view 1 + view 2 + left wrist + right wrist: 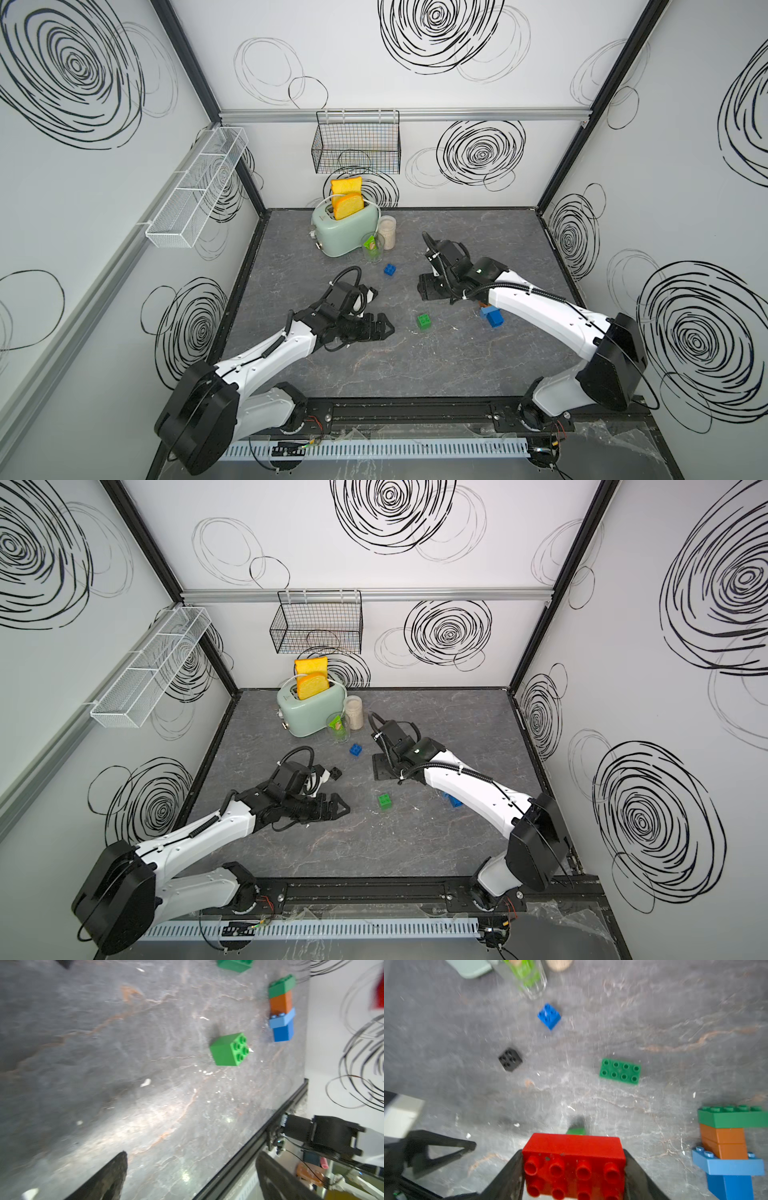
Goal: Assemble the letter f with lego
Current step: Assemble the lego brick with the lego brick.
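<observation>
Presently the right claw pinches a red oblong brick by its two short ends, a finger pressed to each, with the studs facing the wrist camera and the brick held above the desk. In both top views this brick is hidden under the claw. The left claw is spread wide with nothing between its fingers, low over the desk.

A joined stack lies near the right arm: a green oblong, orange bricks, a light blue oblong set crosswise, then a blue square. In a top view only its blue end shows from under the arm.

Loose lego is scattered around. A green square brick sits between the two claws. A blue square brick sits just in front of a drinking glass. A black square brick sits beside the left wrist. A flat green oblong brick shows in the wrist views only.

At the back stand a mint toaster holding toast and a jar, well apart from the stack.
</observation>
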`<state>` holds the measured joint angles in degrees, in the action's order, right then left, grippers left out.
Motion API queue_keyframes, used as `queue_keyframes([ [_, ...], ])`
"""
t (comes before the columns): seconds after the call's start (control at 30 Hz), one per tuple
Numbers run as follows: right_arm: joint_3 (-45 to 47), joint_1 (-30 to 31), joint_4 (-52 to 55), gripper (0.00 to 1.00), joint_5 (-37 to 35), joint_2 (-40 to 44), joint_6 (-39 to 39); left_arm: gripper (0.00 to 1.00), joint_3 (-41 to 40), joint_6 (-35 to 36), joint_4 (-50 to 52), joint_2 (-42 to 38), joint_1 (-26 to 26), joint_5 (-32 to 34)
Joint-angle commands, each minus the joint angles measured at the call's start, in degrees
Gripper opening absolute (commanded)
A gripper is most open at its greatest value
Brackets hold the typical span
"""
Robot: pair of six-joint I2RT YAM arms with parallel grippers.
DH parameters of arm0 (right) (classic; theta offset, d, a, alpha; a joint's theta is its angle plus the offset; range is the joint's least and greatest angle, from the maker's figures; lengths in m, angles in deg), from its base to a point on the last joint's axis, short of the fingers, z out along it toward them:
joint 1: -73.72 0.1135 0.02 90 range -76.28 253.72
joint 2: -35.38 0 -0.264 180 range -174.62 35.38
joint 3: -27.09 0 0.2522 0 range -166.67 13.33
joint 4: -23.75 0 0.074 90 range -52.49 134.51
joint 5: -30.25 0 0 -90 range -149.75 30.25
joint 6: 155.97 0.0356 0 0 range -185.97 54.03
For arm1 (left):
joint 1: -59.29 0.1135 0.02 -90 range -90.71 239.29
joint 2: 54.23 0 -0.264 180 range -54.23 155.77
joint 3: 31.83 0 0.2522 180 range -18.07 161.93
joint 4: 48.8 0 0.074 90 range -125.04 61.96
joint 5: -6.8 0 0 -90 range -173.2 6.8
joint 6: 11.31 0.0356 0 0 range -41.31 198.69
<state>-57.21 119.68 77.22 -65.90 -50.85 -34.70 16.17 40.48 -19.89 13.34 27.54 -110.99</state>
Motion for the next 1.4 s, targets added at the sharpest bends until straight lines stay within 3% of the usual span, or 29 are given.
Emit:
queue_keyframes([
  [0.0,4.7,0.4,-1.4,0.56,2.0,-0.2,-4.1,0.98,-1.1,-5.1,-9.1,0.6,-2.1,-4.4],
  [0.57,11.6,-0.4,-10.2,0.55,8.8,-3.6,-5.9,0.98,-4.3,-8.0,-7.4,0.3,-1.7,-0.4],
  [1.37,12.7,-0.4,-11.0,0.52,10.1,-7.7,-6.6,0.98,-6.0,-7.4,-6.9,0.0,3.9,-0.6],
])
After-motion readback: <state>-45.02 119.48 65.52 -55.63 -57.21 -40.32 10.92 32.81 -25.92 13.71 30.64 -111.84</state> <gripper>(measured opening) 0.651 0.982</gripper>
